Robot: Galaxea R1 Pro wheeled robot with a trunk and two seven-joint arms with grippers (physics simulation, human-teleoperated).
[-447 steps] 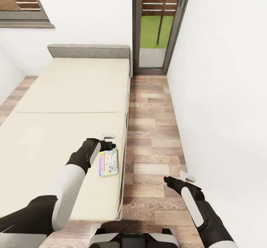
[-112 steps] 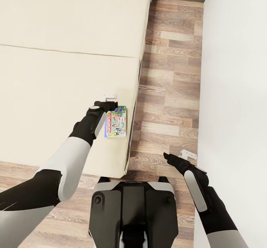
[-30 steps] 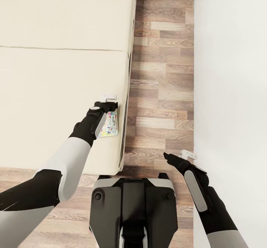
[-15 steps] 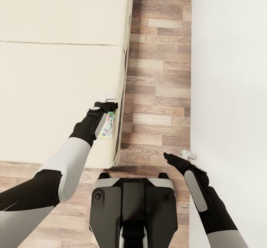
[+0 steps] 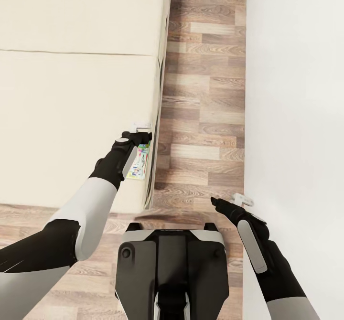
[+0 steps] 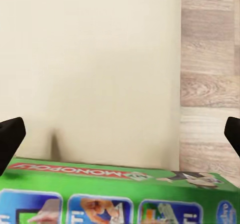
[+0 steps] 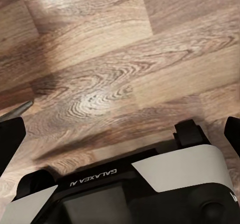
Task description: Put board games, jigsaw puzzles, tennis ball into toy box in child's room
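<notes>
A board game point(image 5: 140, 163), a pale flat box with green edges, hangs tilted at the right edge of the bed point(image 5: 71, 95). My left gripper point(image 5: 142, 136) holds it at its far end. In the left wrist view the game's green edge and lid point(image 6: 120, 194) lie close to the camera. The left gripper point(image 6: 120, 139) has its dark fingertips spread wide at either side of the box. My right gripper point(image 5: 234, 200) hangs open over the wooden floor near the wall. In its wrist view the right gripper point(image 7: 120, 134) holds nothing.
A white wall point(image 5: 296, 95) runs along the right. A strip of wooden floor point(image 5: 205, 95) lies between it and the bed. My own base point(image 5: 172, 262) stands just off the bed's foot corner and also fills the near part of the right wrist view point(image 7: 150, 184).
The view has shifted: the bed's foot edge now sits higher in the head view. The board game has stayed with my left gripper and now sits tilted at the mattress edge.
</notes>
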